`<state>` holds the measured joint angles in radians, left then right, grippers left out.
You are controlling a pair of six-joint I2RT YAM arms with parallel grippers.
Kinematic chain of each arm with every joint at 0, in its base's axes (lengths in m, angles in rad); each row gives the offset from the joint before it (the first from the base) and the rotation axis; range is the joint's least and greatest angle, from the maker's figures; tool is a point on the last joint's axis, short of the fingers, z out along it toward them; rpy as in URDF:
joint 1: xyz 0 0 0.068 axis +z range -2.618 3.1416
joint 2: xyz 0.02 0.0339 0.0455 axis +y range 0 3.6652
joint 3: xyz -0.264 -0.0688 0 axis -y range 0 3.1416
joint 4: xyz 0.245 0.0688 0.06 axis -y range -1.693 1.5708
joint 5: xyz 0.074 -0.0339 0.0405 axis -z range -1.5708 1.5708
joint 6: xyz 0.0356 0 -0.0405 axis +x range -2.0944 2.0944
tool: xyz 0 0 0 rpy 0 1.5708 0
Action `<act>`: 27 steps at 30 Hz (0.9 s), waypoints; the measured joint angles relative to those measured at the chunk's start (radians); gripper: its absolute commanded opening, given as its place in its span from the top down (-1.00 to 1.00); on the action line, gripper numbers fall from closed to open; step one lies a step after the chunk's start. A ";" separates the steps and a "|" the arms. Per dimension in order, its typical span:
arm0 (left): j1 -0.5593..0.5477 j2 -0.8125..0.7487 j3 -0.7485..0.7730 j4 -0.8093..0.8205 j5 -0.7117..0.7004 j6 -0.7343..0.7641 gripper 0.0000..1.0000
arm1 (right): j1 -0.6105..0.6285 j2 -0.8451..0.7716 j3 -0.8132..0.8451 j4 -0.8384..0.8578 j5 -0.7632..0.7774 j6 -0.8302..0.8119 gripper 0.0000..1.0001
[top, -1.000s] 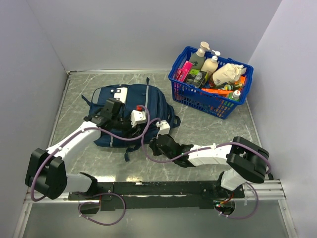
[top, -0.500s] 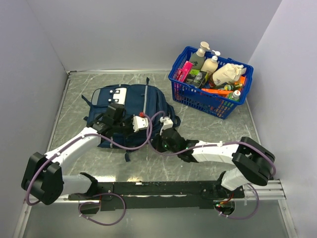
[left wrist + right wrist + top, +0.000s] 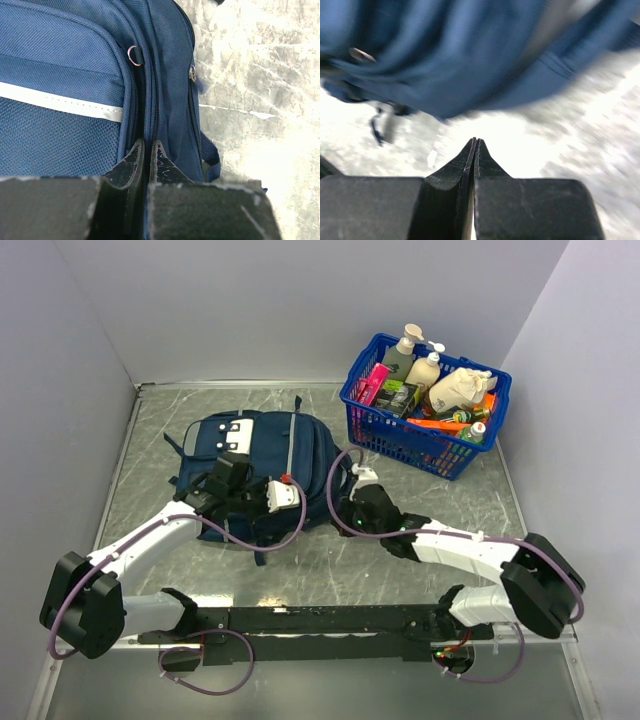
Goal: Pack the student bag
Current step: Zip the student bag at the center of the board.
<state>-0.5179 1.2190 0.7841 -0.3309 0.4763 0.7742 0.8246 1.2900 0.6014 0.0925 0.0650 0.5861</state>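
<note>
Table [image 3: 420, 530]: grey marbled top carrying the backpack on its left half and the basket at the far right corner, the two close together.

Backpack [image 3: 265, 455]: dark blue student bag lying flat, front panel up, with a pale reflective stripe [image 3: 60, 102] across the pocket. The zip lines running along its edge [image 3: 150, 100] look drawn shut in the left wrist view; no opening shows in any view.

Basket [image 3: 385, 430]: blue plastic crate heaped with pump bottles, a pink box, a cream pouch and other small goods, none of them in or on the bag.

Left hand [image 3: 146, 150]: tips nearly together, resting on the bag's seam beside the pocket; whether they pinch fabric there I cannot tell.

Right hand [image 3: 474, 147]: fingers pressed fully together, gripping nothing, hovering over bare table just off the bag's near right edge; the view is blurred.

Zip pulls: one ring [image 3: 134, 55] and one tab [image 3: 192, 73] sit along the bag's edge.

Progress: as judged, little of the packing shows. The goods sit in the basket and the bag looks closed, so opening and loading appear to lie ahead, unless something is already zipped inside.
</note>
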 measured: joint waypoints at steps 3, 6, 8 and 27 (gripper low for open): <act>0.000 0.000 0.000 -0.001 0.000 0.000 0.98 | -0.005 -0.042 -0.046 -0.027 0.022 -0.001 0.87; 0.000 0.000 0.002 -0.003 0.000 -0.001 0.98 | 0.003 -0.062 -0.080 -0.027 0.028 -0.021 0.68; 0.000 0.000 0.002 -0.003 0.000 -0.005 0.98 | 0.034 -0.090 -0.119 0.010 0.047 -0.046 0.28; 0.003 0.075 0.148 -0.137 -0.003 -0.106 0.98 | 0.256 0.366 0.063 0.384 0.340 -0.211 -0.05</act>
<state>-0.5148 1.2942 0.9325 -0.4679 0.4728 0.6685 1.0805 1.6558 0.6640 0.4763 0.4046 0.3748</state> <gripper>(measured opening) 0.040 0.542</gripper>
